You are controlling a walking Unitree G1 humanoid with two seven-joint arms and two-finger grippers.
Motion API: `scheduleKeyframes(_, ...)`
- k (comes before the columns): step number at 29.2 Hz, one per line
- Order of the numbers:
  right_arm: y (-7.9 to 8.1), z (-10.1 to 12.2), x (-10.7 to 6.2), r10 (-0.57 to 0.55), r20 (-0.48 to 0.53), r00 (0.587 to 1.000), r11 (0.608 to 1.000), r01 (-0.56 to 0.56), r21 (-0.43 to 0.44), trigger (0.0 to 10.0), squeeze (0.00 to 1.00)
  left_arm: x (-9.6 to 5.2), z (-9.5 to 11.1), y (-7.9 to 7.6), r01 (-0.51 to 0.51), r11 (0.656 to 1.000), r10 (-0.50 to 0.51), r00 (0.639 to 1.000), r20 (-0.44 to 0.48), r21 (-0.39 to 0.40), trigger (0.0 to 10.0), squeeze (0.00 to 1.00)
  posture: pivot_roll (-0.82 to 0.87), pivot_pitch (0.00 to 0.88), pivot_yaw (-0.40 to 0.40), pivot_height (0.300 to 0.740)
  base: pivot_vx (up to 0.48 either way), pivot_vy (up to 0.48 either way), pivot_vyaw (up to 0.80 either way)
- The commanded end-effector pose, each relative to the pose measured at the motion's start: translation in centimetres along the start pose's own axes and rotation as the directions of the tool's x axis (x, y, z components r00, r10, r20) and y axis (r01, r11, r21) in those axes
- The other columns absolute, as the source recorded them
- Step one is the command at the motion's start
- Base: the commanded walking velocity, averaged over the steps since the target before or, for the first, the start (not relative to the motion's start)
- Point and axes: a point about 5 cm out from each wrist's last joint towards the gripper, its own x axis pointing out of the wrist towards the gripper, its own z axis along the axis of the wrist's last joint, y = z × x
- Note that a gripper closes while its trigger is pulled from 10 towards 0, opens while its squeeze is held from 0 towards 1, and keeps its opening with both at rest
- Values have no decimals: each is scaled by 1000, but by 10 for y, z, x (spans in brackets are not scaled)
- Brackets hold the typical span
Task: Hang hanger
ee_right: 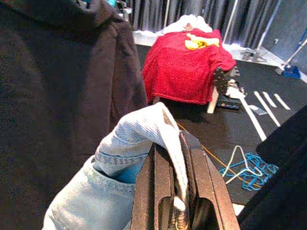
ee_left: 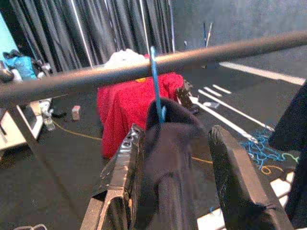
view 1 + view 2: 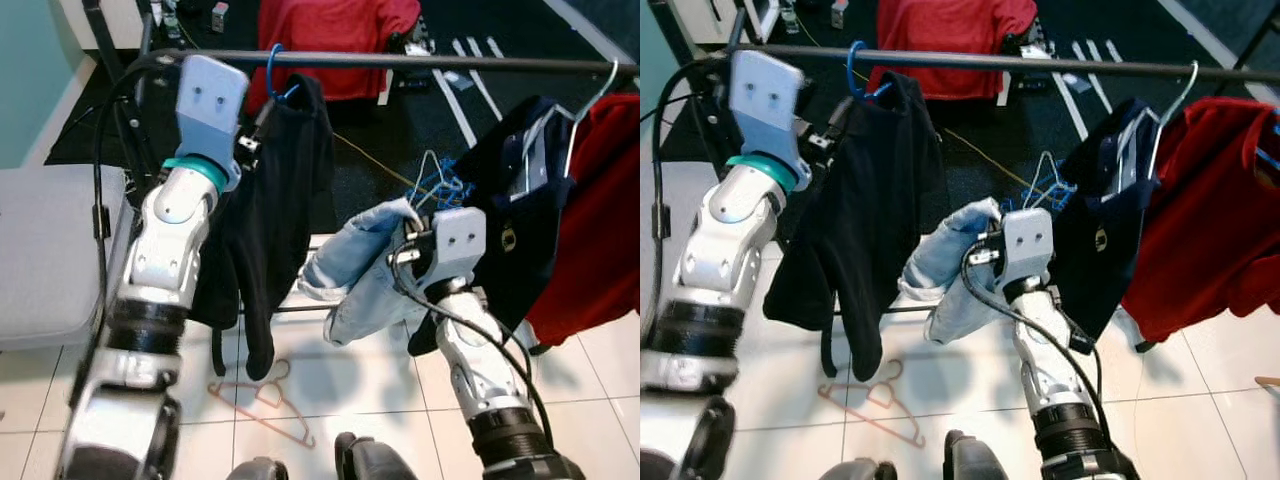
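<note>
1 rail (image 3: pixel 420 62), 3 hung garments (image 3: pixel 285 190), 1 denim piece (image 3: pixel 365 270), 2 floor hangers (image 3: pixel 265 400), 2 grippers.

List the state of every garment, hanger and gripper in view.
black garment: hung on rail by blue hanger
left gripper: open around the black garment's neck
denim garment: off the rail, held up
right gripper: shut on denim garment
navy garment: hung
red garment: hung
pink hanger: lying on floor
white hanger: lying on floor

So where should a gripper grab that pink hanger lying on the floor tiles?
Likely the pink hanger is best taken from straight above, fingers straddling one thin sloping arm near the hook. It lies flat on the tile floor, so a sideways approach has nothing to pinch.
</note>
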Motion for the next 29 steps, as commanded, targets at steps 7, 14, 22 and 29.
scheduleKeyframes(7, 6, 3, 2, 16, 17, 1000, 1000, -16, 9, 10000, 0, -17, 0, -41, 146, 989, -147, 988, 51, 23, 10000, 0, -29, 108, 22, 740, 0, 0, 0)
scheduleKeyframes(14, 16, -5, 4, 26, -19, 999, 999, -25, 44, 10000, 0, -50, -36, -77, 323, 939, -319, 946, -50, 117, 10000, 0, 2, 109, 2, 740, 0, 0, 0)
scheduleKeyframes(22, 18, -14, -2, 34, -58, 998, 998, -31, 51, 10000, 0, -78, -69, -71, 303, 949, -281, 940, -194, 93, 10000, 0, 4, 107, -8, 740, 0, 0, 0)
scheduleKeyframes(29, 16, -29, -12, 46, -120, 992, 999, -43, 23, 10000, 0, -96, -90, -47, 203, 978, -182, 942, -282, 48, 10000, 0, -22, 91, -10, 740, 0, 0, 0)
